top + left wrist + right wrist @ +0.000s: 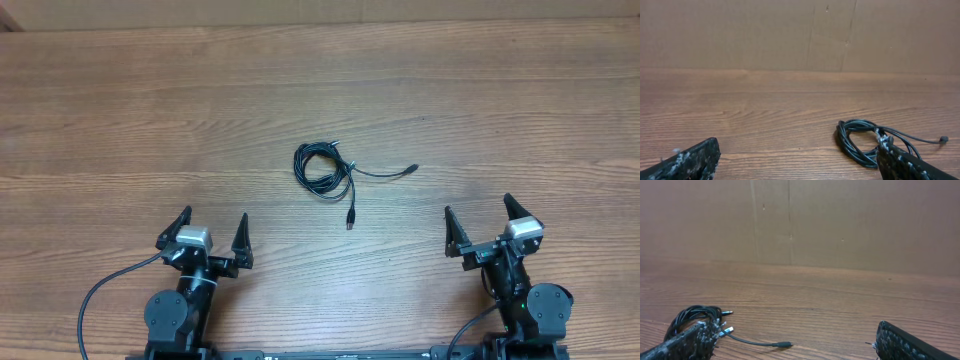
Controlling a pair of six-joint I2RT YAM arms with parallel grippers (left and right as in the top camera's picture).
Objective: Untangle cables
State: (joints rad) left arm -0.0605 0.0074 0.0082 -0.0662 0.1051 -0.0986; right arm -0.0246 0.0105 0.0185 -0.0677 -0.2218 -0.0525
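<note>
The cables (324, 167) lie as one small black coiled bundle near the middle of the wooden table, with one plug end trailing right and another trailing toward the front. The bundle shows in the left wrist view as cables (860, 142) at lower right, partly behind a fingertip, and in the right wrist view as cables (695, 316) at lower left with a loose plug end stretching right. My left gripper (213, 231) stands open at the front left, well short of the bundle. My right gripper (478, 214) stands open at the front right, nothing between its fingers.
A brown cardboard wall (800, 35) runs along the table's far edge. Thick black arm cables (95, 295) loop by the left arm's base at the front edge. Bare wood table (150, 110) surrounds the bundle on all sides.
</note>
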